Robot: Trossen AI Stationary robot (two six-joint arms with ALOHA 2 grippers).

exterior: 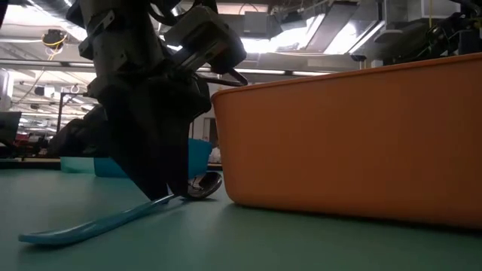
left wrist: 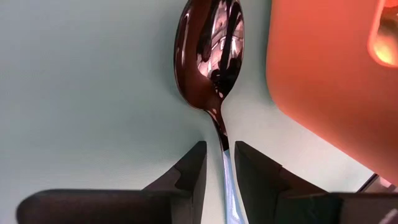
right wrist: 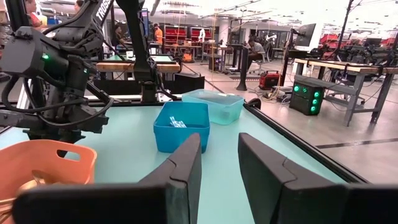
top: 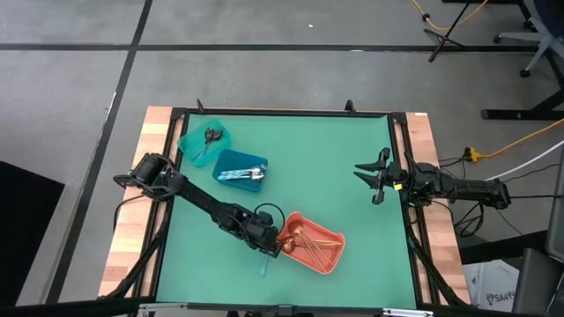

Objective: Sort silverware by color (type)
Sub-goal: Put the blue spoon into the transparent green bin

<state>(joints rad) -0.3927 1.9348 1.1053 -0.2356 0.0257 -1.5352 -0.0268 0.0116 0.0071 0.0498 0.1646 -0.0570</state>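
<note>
A spoon (top: 263,262) with a light-blue handle and a shiny dark bowl (left wrist: 210,50) lies flat on the green table beside the coral bin (top: 339,239). In the low view its handle (exterior: 98,222) points toward the near edge. My left gripper (left wrist: 220,162) is open. It points down over the spoon's neck (left wrist: 219,127), with one finger on each side and a narrow gap between them. My right gripper (top: 370,176) waits, open, above the table's right side and holds nothing. My left gripper (exterior: 169,197) comes from above, its fingertips down at the table. The fingers straddle the handle (left wrist: 227,180) just behind the bowl and lie across it. The gap is wider than the handle. Whether a finger touches the handle I cannot tell.
The coral bin (exterior: 346,135) holds copper-gold utensils (top: 308,242) and stands close to the spoon's bowl. The blue bin (top: 225,163) holds silver pieces, and the teal bin (top: 189,145) at the far left holds dark ones (top: 211,135). Bare green mat lies between the two arms.
</note>
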